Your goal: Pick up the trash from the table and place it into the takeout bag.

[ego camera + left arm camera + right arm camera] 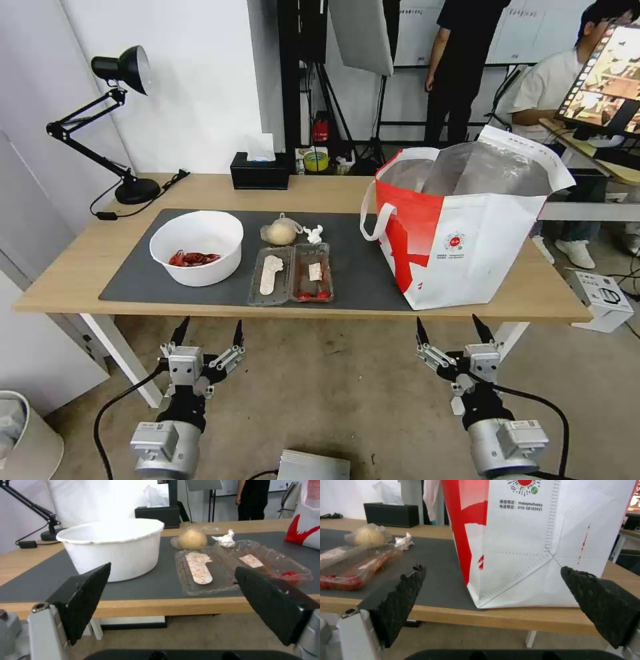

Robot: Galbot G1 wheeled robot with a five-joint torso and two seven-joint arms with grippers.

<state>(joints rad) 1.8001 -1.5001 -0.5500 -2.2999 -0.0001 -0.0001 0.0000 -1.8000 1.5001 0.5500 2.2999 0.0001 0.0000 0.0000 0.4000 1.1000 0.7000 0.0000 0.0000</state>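
Observation:
On the table's dark grey mat lie a white round bowl with red scraps, a clear clamshell tray, a knotted clear bag with a beige lump and a small crumpled tissue. The red-and-white takeout bag stands open at the mat's right end. My left gripper is held open in front of the table's front edge, facing the bowl and tray. Also in front of the edge, my right gripper is open in front of the takeout bag.
A black tissue box and a black desk lamp stand at the table's back. A white bin is on the floor at the left, a white box on the floor at the right. People stand beyond the table.

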